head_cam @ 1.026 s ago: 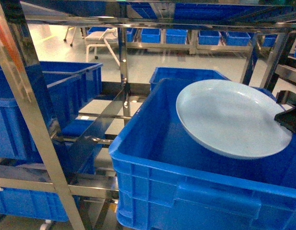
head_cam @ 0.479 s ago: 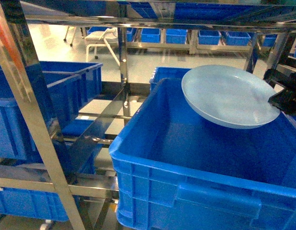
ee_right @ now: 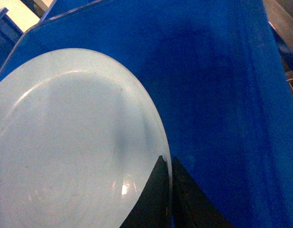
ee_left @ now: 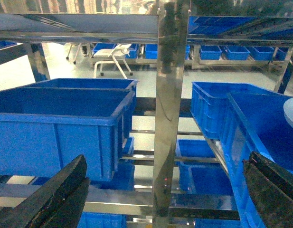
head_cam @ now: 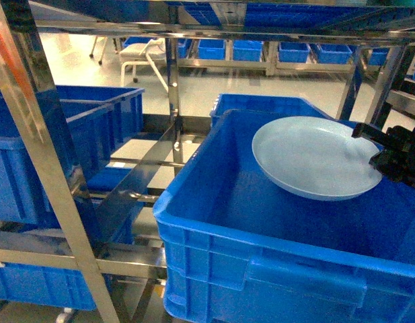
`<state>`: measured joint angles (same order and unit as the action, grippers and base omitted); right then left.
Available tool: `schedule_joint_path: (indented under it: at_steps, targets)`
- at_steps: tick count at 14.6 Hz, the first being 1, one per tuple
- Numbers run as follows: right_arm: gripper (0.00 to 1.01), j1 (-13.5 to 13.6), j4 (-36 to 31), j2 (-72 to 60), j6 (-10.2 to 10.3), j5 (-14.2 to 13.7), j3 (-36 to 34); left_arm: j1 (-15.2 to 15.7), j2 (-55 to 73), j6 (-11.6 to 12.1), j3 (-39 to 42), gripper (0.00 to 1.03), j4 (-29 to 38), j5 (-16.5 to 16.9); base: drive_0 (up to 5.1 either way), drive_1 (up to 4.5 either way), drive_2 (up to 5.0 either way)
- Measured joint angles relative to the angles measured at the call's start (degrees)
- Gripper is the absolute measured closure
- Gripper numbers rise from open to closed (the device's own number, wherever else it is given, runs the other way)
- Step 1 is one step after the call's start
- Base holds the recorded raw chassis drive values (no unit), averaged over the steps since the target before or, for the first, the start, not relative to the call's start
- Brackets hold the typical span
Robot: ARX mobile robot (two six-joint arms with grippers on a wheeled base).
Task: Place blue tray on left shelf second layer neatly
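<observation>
The blue tray [head_cam: 308,161], a round pale blue plate-like dish, is hanging over the open inside of a large blue crate [head_cam: 261,269], near the crate's far right corner, and it is tilting slightly. In the head view its underside is clearly not touching the crate floor. The right gripper [ee_right: 168,199] is holding the tray at the rim on the side facing the crate's right wall; in the right wrist view its two dark fingers [ee_right: 153,199] are closing on the thin edge, one over and one under, with almost no gap between them.

The large crate is sitting on the right shelf [head_cam: 42,168], whose shiny steel uprights and crossbars are standing to the left of the crate and behind it. A second blue crate [head_cam: 261,104] is just behind the large crate, on the same rack. Another blue crate [head_cam: 52,148] is resting on the shelf to the left of the large crate, beyond a steel rail.

The left gripper [ee_left: 165,194] is waiting in front of a steel upright, left of the large crate, and its two dark fingers [ee_left: 56,194] are spreading wide apart with nothing between them. Far behind the crate, more blue bins [head_cam: 247,50] are standing in a row on the floor racks.
</observation>
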<state>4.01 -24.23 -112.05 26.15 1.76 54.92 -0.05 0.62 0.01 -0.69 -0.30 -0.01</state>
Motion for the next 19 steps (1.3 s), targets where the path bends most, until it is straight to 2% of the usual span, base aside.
schedule_joint_path:
  at_steps: [1, 2, 4, 5, 6, 7, 9, 10, 11, 12, 13, 14, 15, 16, 17, 18, 19]
  targets:
    - [0.99, 1.05, 0.48, -0.37, 0.24, 0.0, 0.57, 0.0, 0.0, 0.02, 0.0, 0.05, -0.02, 0.0, 0.0, 0.0, 0.0]
    - [0.93, 2.32, 0.76, -0.35, 0.44, 0.74, 1.16, 0.0, 0.0, 0.02, 0.0, 0.05, 0.0, 0.0, 0.0, 0.0, 0.0]
    - [0.71, 4.44, 1.6, 0.22, 0.66, 2.08, 1.95, 0.0, 0.0, 0.0, 0.0, 0.05, 0.0, 0.0, 0.0, 0.0, 0.0]
    - [0.58, 4.5, 1.33, 1.29, 1.07, 2.54, 1.27, 0.0, 0.0, 0.0, 0.0, 0.05, 0.0, -0.02, 0.0, 0.0, 0.0]
    - [0.47, 3.54, 0.7, 3.39, 1.51, 2.95, -0.79, 0.0, 0.0, 0.0, 0.0, 0.05, 0.0, -0.02, 0.0, 0.0, 0.0]
    - [0.34, 1.7, -0.63, 7.45, 2.47, 5.09, -4.81, 0.0, 0.0, 0.02, 0.0, 0.05, 0.0, 0.0, 0.0, 0.0, 0.0]
    - [0.1, -1.29, 0.92, 21.29, 2.73, 8.85, -16.31, 0.0, 0.0, 0.0, 0.0, 0.05, -0.02, 0.0, 0.0, 0.0, 0.0]
    - [0.01, -1.84, 5.62, 32.5, 2.82, 11.15, -24.46, 0.0, 0.0, 0.0, 0.0, 0.05, 0.0, -0.02, 0.0, 0.0, 0.0]
    - [0.04, -1.75, 12.37, 42.49, 3.21, 12.7, -31.01, 0.0, 0.0, 0.0, 0.0, 0.05, 0.0, 0.0, 0.0, 0.0, 0.0]
    - [0.03, -0.74, 20.46, 51.8, 4.39, 12.33, -35.56, 0.0, 0.0, 0.0, 0.0, 0.05, 0.0, -0.02, 0.0, 0.0, 0.0]
    - [0.03, 1.81, 28.98, 61.81, 4.44, 8.07, -37.29, 0.0, 0.0, 0.0, 0.0, 0.05, 0.0, 0.0, 0.0, 0.0, 0.0]
    - [0.03, 5.42, 33.88, 71.06, 2.27, 1.77, -37.2, 0.0, 0.0, 0.0, 0.0, 0.05, 0.0, 0.0, 0.0, 0.0, 0.0]
    - [0.03, 9.57, 34.91, 78.68, -2.23, -6.38, -37.13, 0.0, 0.0, 0.02, 0.0, 0.05, 0.0, -0.02, 0.0, 0.0, 0.0]
    - [0.03, 11.69, 34.07, 83.32, -8.52, -12.87, -36.7, 0.0, 0.0, 0.0, 0.0, 0.05, 0.0, 0.0, 0.0, 0.0, 0.0]
    - [0.14, 10.38, 19.56, 86.16, -15.34, -15.5, -41.31, 0.0, 0.0, 0.02, 0.0, 0.05, 0.0, 0.02, 0.0, 0.0, 0.0]
    - [0.27, 8.5, 12.44, 89.09, -20.59, -14.43, -46.47, 0.0, 0.0, 0.0, 0.0, 0.05, -0.02, 0.0, 0.0, 0.0, 0.0]
    - [0.4, 6.69, 10.4, 90.12, -23.1, -12.76, -48.35, 0.0, 0.0, 0.02, 0.0, 0.05, 0.0, 0.0, 0.0, 0.0, 0.0]
